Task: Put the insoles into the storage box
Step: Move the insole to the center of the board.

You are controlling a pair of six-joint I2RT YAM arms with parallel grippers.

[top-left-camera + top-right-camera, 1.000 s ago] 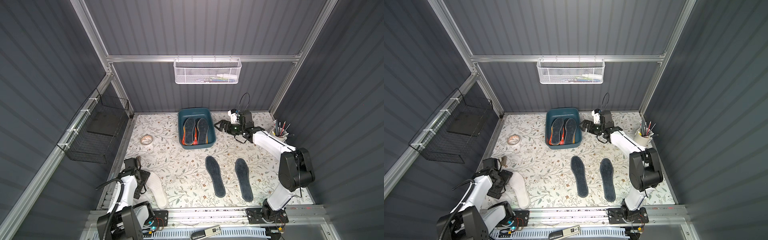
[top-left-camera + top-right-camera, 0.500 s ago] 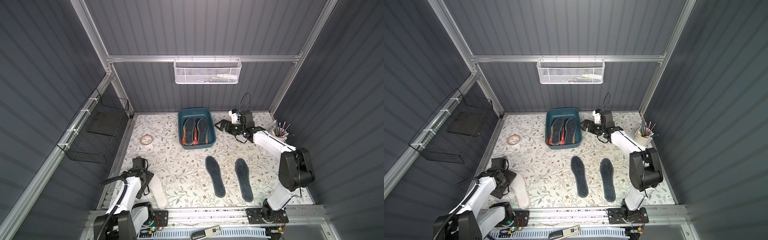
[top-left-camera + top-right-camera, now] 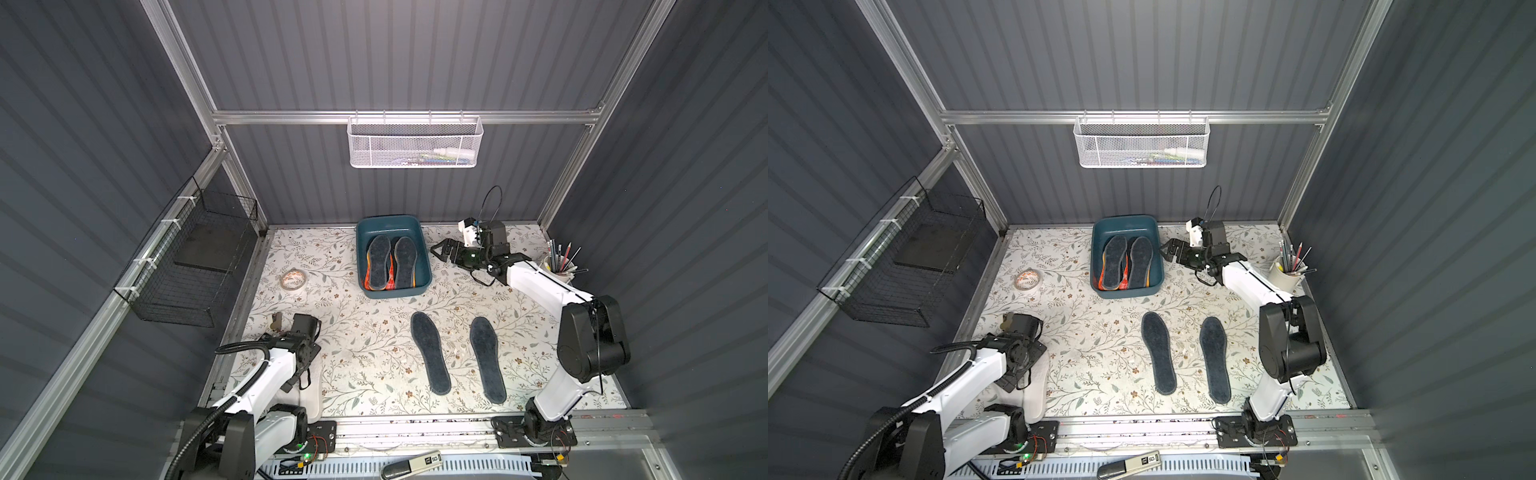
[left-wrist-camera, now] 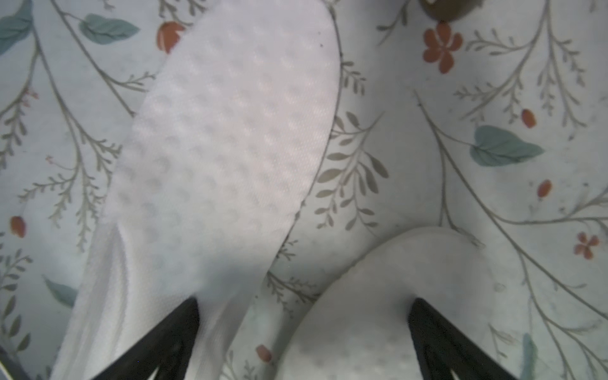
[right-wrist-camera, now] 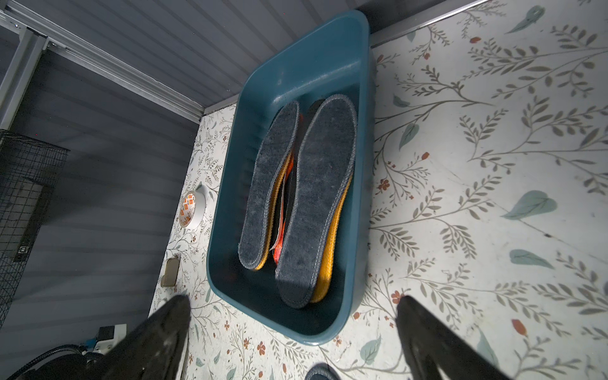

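The teal storage box [image 3: 388,219] [image 3: 1125,222] [image 5: 296,65] stands at the back of the table. It holds several insoles, with two fuzzy grey-blue ones [image 3: 379,262] [image 5: 316,197] on top of orange and yellow ones. Two more dark insoles [image 3: 430,353] [image 3: 487,359] lie flat at the front middle. My left gripper [image 3: 300,379] [image 4: 304,306] hangs open, pointing down over two white textured insoles [image 4: 230,131] [image 4: 394,296] at the front left. One white insole [image 3: 312,392] shows beside the arm in both top views. My right gripper [image 3: 436,251] [image 5: 292,306] is open and empty just right of the box.
A tape roll [image 3: 293,278] and a small brown object [image 3: 276,320] lie left of the box. A pencil cup [image 3: 559,264] stands at the back right. A black wire basket [image 3: 195,266] hangs on the left wall and a white mesh basket [image 3: 413,143] on the back rail.
My left arm has turned and shifted slightly to the right, keeping its open gripper over the white insoles. The right arm has stayed where it was.
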